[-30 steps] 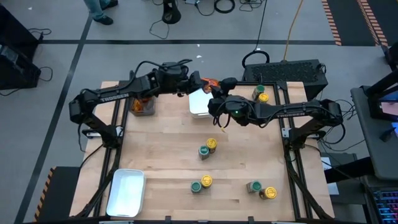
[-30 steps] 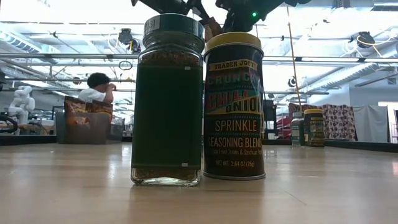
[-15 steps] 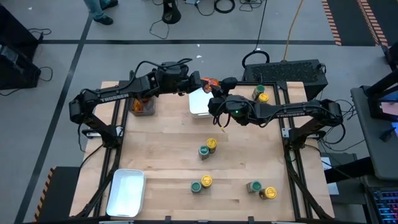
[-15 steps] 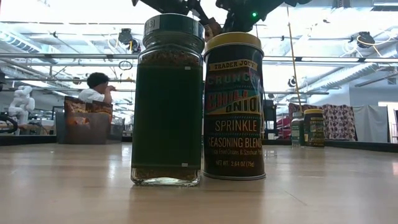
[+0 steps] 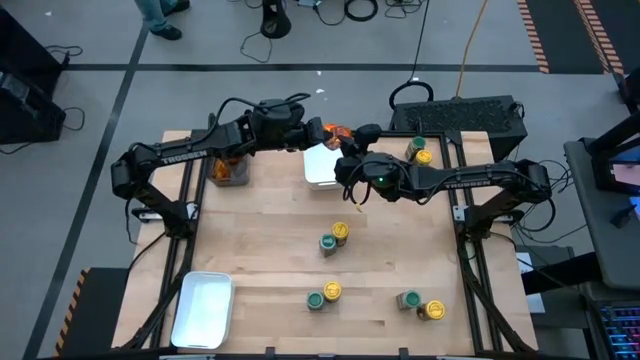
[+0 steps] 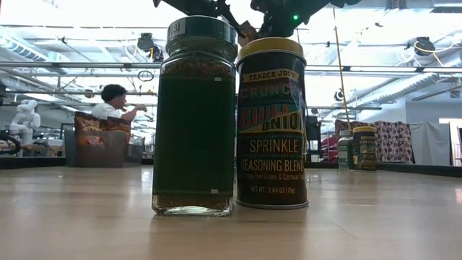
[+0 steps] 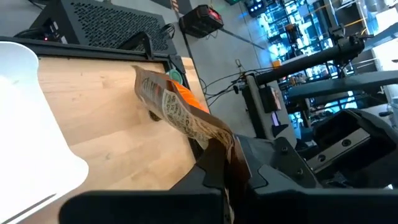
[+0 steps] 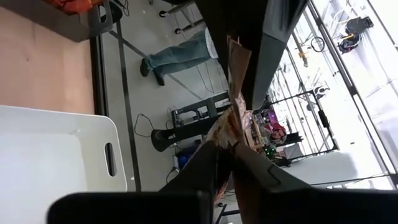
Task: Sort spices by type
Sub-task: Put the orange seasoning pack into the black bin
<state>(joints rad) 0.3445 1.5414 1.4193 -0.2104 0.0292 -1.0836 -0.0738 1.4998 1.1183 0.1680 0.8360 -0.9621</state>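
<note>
Orange packet [image 7: 177,112] hangs in the air over the table's [image 5: 270,240] far edge, beside a white tray [image 5: 320,164]. Left end effector [image 7: 227,177] pinches one end tight. Right end effector [image 8: 227,146] pinches the other end.

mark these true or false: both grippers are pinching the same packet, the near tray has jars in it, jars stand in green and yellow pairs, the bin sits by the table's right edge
1. Both grippers pinch one packet. True: the left gripper and right gripper meet on it above the far tray.
2. The near tray holds jars. False: it is empty.
3. Jars stand in green-and-yellow pairs. True: for example a green jar beside a yellow jar.
4. The bin sits by the table's right edge. False: it is at the far left, under the left arm.
</note>
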